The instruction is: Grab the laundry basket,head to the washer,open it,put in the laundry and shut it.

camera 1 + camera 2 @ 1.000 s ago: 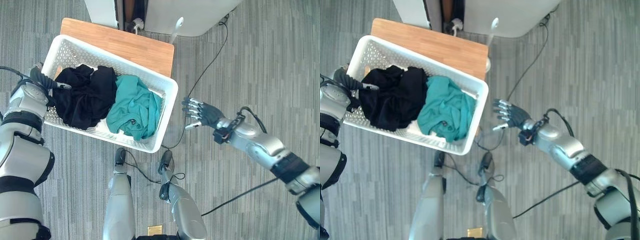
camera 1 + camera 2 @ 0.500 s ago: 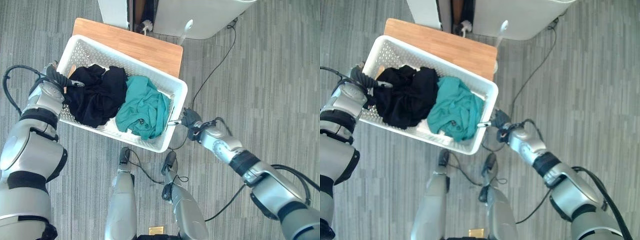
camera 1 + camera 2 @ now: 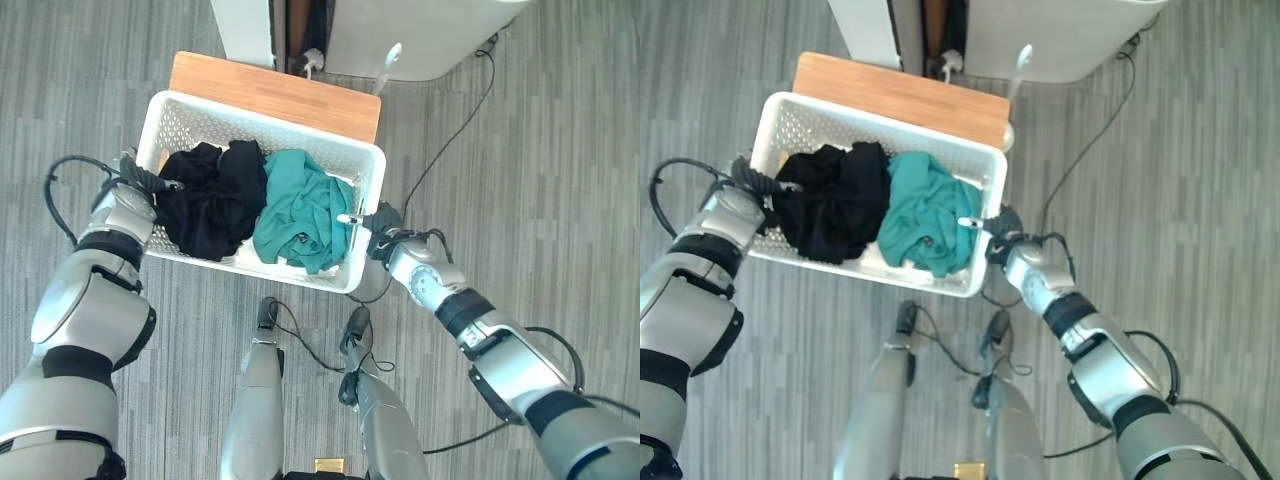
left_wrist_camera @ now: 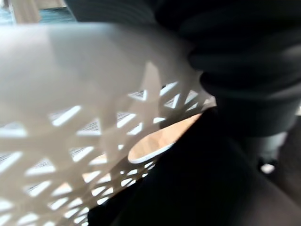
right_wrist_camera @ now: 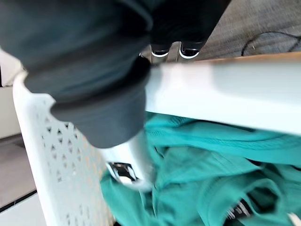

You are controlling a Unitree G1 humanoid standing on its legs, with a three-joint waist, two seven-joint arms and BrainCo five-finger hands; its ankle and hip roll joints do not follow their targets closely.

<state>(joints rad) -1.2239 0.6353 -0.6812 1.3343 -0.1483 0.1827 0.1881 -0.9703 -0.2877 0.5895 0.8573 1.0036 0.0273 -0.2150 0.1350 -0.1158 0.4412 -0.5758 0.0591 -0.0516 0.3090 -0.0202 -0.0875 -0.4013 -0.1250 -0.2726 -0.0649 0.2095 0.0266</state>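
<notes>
Where hands grip, white latticed basket [image 3: 175,115], seemingly level

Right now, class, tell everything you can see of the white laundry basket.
The laundry basket is white plastic, rectangular, with lattice-holed walls and a solid rim. It rests on a wooden table and holds black clothes beside teal clothes. The left hand is at one short end, the right hand at the other.

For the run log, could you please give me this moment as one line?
phase: grasping basket | left hand: at one end | right hand: over opposite rim | laundry basket: on wooden table, holds black and teal clothes
</notes>
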